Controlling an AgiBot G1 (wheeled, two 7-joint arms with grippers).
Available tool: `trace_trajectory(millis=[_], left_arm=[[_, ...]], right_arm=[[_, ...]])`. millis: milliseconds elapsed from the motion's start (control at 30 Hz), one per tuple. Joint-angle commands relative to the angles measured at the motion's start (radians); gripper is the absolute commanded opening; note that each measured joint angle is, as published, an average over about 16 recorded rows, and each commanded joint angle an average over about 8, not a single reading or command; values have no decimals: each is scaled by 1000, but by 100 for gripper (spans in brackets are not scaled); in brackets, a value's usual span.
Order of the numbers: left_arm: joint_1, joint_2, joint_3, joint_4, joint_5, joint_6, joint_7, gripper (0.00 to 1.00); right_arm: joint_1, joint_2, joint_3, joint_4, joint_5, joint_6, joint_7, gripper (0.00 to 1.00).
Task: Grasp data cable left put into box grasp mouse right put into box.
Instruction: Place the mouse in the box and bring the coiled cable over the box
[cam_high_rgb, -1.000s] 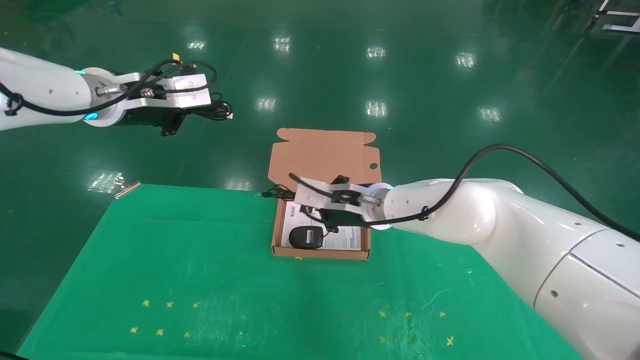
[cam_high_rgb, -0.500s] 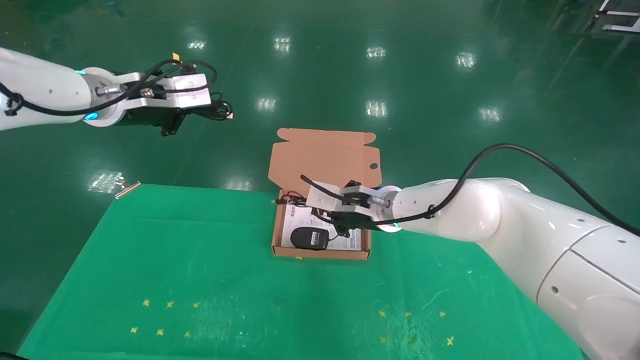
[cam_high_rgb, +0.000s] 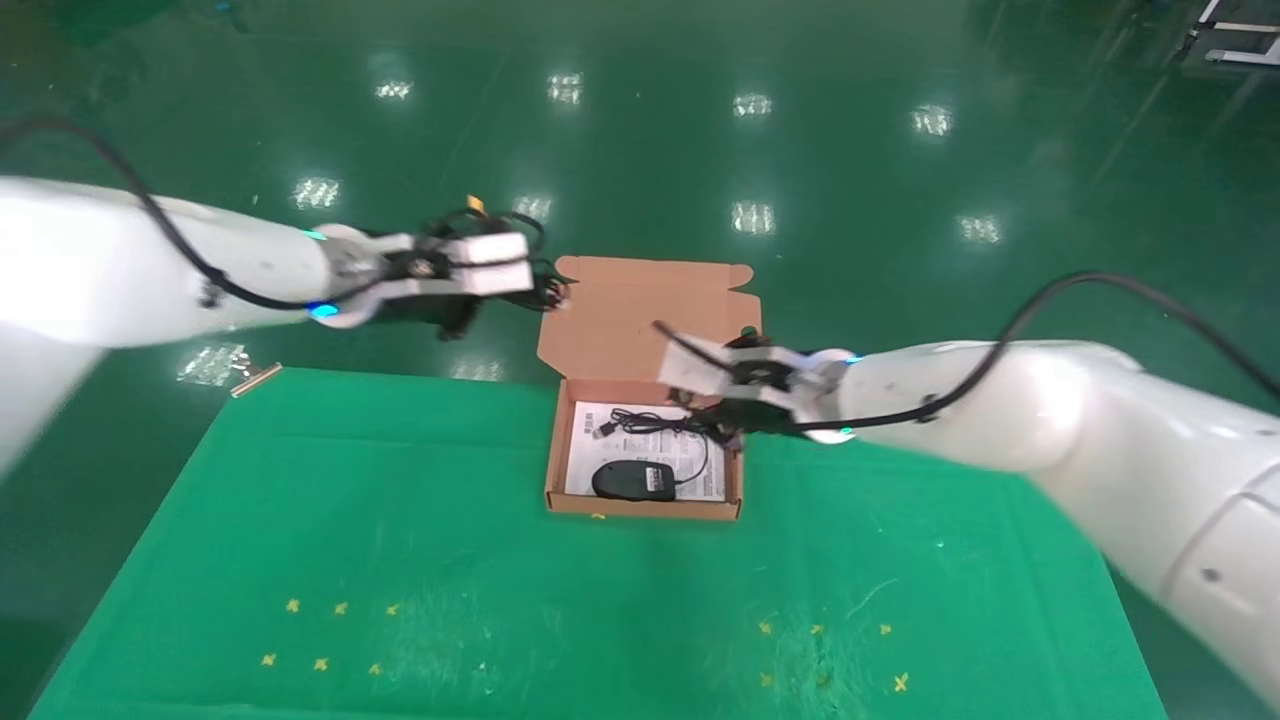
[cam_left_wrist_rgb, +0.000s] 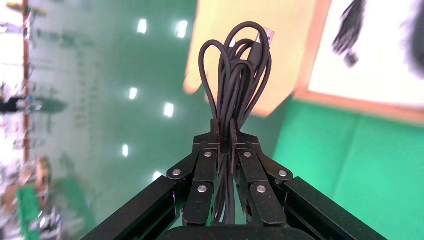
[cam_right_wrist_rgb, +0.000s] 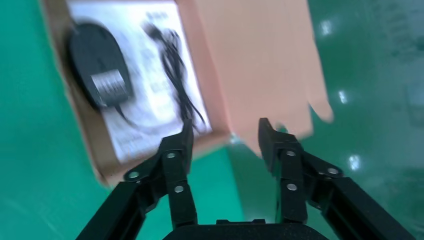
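The orange-brown box (cam_high_rgb: 553, 455) lies open at the far middle of the green mat, its flap lid (cam_high_rgb: 650, 310) folded back. The black mouse (cam_high_rgb: 633, 481) lies inside on the white sheet, its loose cord (cam_high_rgb: 655, 423) beside it; both also show in the right wrist view, mouse (cam_right_wrist_rgb: 97, 72) and cord (cam_right_wrist_rgb: 177, 75). My right gripper (cam_high_rgb: 735, 430) is open and empty above the box's right side (cam_right_wrist_rgb: 225, 132). My left gripper (cam_high_rgb: 540, 290) is shut on the bundled data cable (cam_left_wrist_rgb: 235, 75), held in the air beside the lid's left edge.
The green mat (cam_high_rgb: 400, 560) covers the table, with small yellow cross marks (cam_high_rgb: 330, 630) near the front. A small metal piece (cam_high_rgb: 255, 380) lies at the mat's far left corner. Shiny green floor lies beyond.
My left arm has swung right with the data cable, from far left to the lid's left edge. My right gripper has drawn back to the right above the box, leaving the mouse inside.
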Motion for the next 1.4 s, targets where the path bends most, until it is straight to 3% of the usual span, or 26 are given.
trace_trajectory(millis=[33,233,467,1000,1267,1400], left_arm=[[11,27,-1,33,-19,-24,28,0],[64,108,-4,152,-102,-115,158,0],[131,137,20,188,-235,-181,266,0],[219,143,155,174,-519,-240,335,1],[223,143,192,173,-574,-262,348,100],[223,144,197,174,-579,-265,349,100]], right_arm=[[6,22,1,9,-3,3,3,100],[29,135,-21,82,-51,-10,46,100],[58,249,-53,200,-127,-39,139,100],[109,428,-97,450,-344,-96,375,100],[119,466,-100,516,-396,-107,426,100],[120,468,-100,521,-401,-109,428,100]])
